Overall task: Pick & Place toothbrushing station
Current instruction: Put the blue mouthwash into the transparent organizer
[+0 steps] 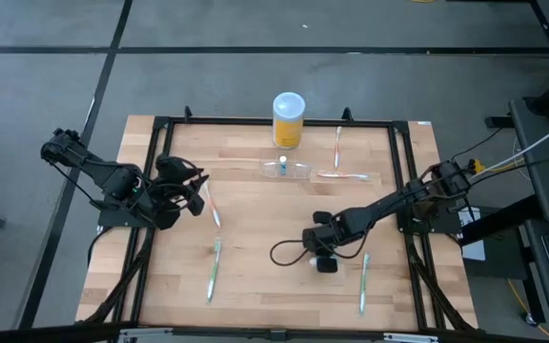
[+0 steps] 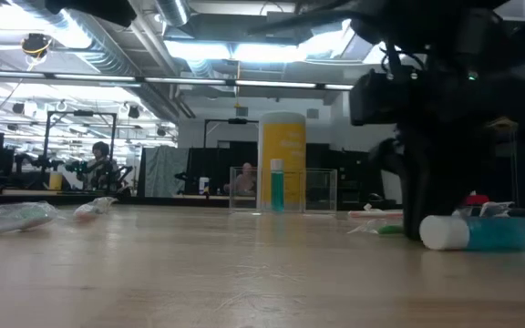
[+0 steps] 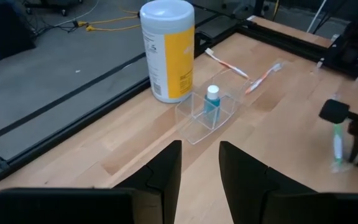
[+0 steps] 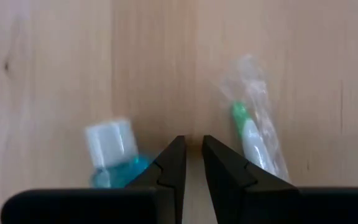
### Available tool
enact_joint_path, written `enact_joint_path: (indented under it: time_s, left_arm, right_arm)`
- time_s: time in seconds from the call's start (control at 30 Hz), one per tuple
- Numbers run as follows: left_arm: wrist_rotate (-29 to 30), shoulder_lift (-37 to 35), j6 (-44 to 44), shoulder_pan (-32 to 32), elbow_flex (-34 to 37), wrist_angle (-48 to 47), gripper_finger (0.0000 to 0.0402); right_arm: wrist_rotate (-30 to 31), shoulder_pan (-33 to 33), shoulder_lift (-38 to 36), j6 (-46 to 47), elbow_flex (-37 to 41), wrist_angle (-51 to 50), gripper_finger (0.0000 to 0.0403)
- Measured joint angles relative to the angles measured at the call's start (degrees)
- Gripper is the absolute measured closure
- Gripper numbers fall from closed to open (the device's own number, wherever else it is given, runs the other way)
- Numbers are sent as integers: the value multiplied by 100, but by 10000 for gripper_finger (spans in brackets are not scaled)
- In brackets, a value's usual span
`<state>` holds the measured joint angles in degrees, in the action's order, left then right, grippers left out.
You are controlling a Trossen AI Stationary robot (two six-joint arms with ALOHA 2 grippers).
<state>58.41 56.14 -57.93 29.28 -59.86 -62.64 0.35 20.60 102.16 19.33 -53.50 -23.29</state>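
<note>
Standing at the table's far middle just beside the yellow container (image 1: 289,118), the toothbrushing station (image 1: 286,170) looked light, rigid and slippery, best pinched across one thin wall; the left gripper (image 3: 199,163) stood narrowly parted, the right gripper (image 4: 191,160) nearly closed, both empty.

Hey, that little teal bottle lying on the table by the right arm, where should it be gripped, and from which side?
Grip the teal bottle across its round body, just behind the white cap, coming straight down from above. It lies on its side on the wood, so its flanks are free. The right gripper hangs right beside it.
</note>
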Motion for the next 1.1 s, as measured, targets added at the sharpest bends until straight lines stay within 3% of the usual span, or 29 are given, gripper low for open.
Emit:
enact_joint_path:
  time_s: [0.3, 0.43, 0.63, 0.8, 0.9, 1.1]
  left_arm:
    - [6, 0, 2, 0, 0, 165, 298]
    - [66, 23, 41, 0, 0, 277, 298]
    - [109, 193, 152, -1, 0, 501, 298]
    - [105, 368, 166, -2, 2, 588, 298]
    - [103, 447, 166, 0, 2, 608, 298]
    - [146, 564, 220, 0, 2, 716, 298]
  right_arm:
    - [398, 454, -387, 1123, 333, -176, 342]
    - [374, 511, -854, 1475, 365, -288, 342]
    - [880, 496, -1622, 1644, 353, -325, 341]
    - [455, 578, -1820, 1602, 342, -7, 337]
    - [71, 646, -1693, 1582, 339, 73, 316]
    - [23, 562, -1391, 1601, 339, 216, 234]
